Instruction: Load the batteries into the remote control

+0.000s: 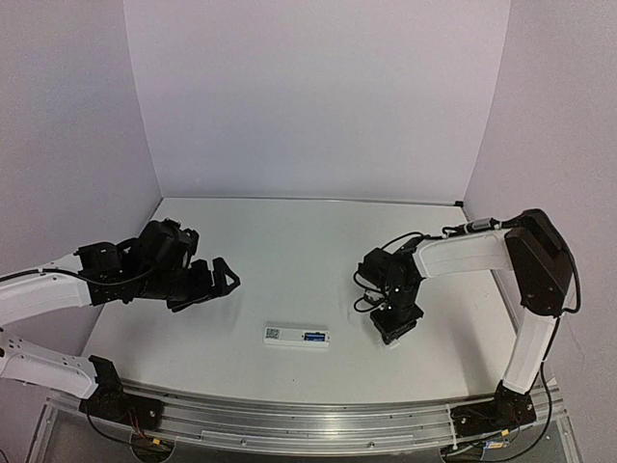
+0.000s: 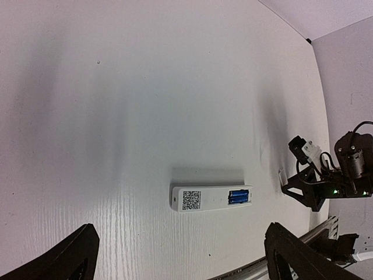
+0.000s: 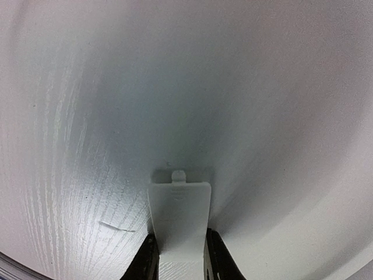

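Right wrist: flat white plastic cover [image 3: 178,210], tabbed, pinched in right tool [image 3: 180,249].

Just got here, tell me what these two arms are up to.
The remote control lies face down near the front of the table. Its compartment is open, and the blue batteries are already seated inside. The right gripper is down at the table to the remote's right, with its fingers against both sides of the small white battery cover. The left gripper hangs open on the remote's other side, holding nothing. The cover is not yet on the remote.
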